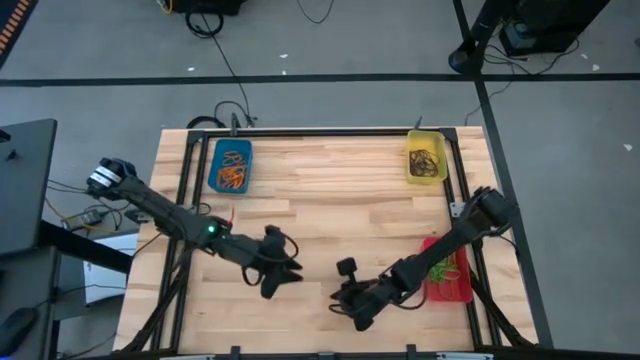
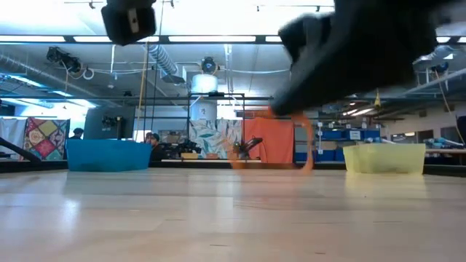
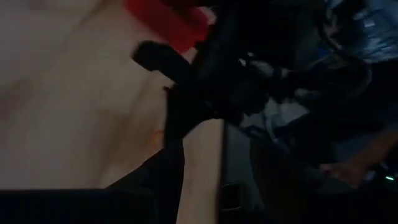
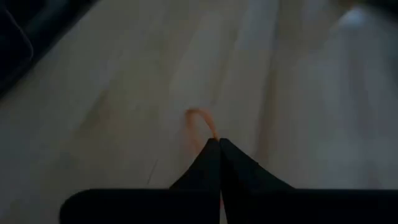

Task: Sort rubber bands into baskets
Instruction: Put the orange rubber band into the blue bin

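a: right pincer (image 4: 219, 142)? where, what state?
b: low over the near middle of the tabletop (image 1: 330, 210), fingertips pressed together on an orange rubber band (image 4: 200, 119). in the low view the band hangs as a loop under it, bottom end about at the wood.
a: left pincer (image 1: 283, 277)?
b: near front edge too, just left of the right one, apart from it. fingers spread, holding nothing i can see.
a: baskets?
b: blue basket (image 1: 231, 165) far left corner, orange and dark bands (image 1: 235, 167) in it. yellow basket (image 1: 426, 158) far right corner, dark bands inside. red basket (image 1: 452, 285) on the right edge near the front, partly under the right arm, green bands (image 1: 445, 268) in it.
a: other loose bands on the wood?
b: cannot tell, too small from above.
a: background?
b: low view shows a workshop room, a person (image 2: 153, 145) well behind the blue basket.
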### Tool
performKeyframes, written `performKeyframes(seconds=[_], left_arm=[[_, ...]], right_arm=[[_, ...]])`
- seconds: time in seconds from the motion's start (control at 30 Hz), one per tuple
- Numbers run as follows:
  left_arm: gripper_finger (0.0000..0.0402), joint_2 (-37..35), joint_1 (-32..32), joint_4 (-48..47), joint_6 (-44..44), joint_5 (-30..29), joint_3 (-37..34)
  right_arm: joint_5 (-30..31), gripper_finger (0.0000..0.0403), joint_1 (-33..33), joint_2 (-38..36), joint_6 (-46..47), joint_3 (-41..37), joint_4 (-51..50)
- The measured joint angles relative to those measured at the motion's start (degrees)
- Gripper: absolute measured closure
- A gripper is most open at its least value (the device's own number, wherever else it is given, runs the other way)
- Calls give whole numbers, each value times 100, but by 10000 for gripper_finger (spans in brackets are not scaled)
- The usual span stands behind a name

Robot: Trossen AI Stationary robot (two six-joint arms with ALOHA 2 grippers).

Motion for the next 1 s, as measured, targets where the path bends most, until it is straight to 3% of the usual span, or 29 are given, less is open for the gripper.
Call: performKeyframes(seconds=[0.23,0.5,0.87,1.0], left_arm=[[216,704,-214,886,-147,-55,1],[216,1347,-237,1639,-461,-216,0],[216,1503,-223,1497,-618,-1389,0],[224,1503,-182,1206,-649,-1500,1]], right_arm=[[663,400,-241,-518,-609,159,-70],[911,400,-599,-919,-1204,402,-85],[894,400,-602,-919,-1307,628,-447],[1132,400,-547,-919,-1307,630,-631]])
